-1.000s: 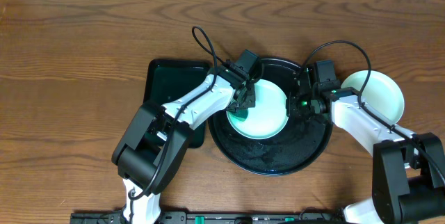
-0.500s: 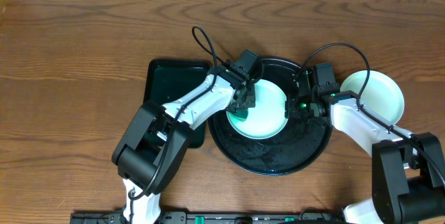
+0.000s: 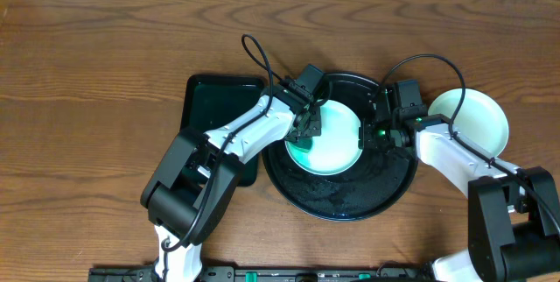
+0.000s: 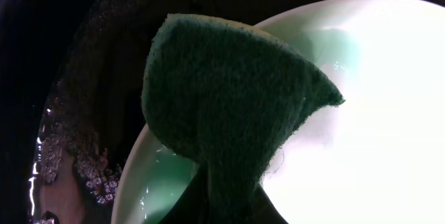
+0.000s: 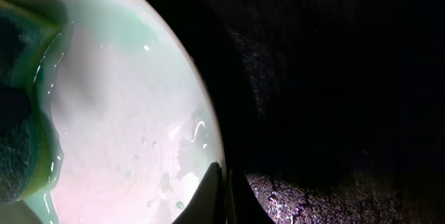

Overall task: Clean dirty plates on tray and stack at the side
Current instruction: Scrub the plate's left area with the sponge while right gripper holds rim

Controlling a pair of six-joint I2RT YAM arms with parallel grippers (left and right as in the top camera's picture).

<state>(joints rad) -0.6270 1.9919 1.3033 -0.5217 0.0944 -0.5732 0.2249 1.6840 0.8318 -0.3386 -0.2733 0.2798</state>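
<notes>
I judge us mid-job: left gripper (image 3: 307, 131) clamps a green sponge (image 4: 229, 106) onto the plate (image 3: 339, 140) in the round tray (image 3: 350, 205), right gripper (image 3: 367, 133) pinches its 3 o'clock rim, and another plate (image 3: 481, 116) sits aside at the tray's 3 o'clock.

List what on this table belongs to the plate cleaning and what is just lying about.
In the job: round black tray, plate on the tray, plate beside the tray, green scouring sponge in the left gripper, right gripper pinching the tray plate's rim.
Lying about: rectangular black tray.
</notes>
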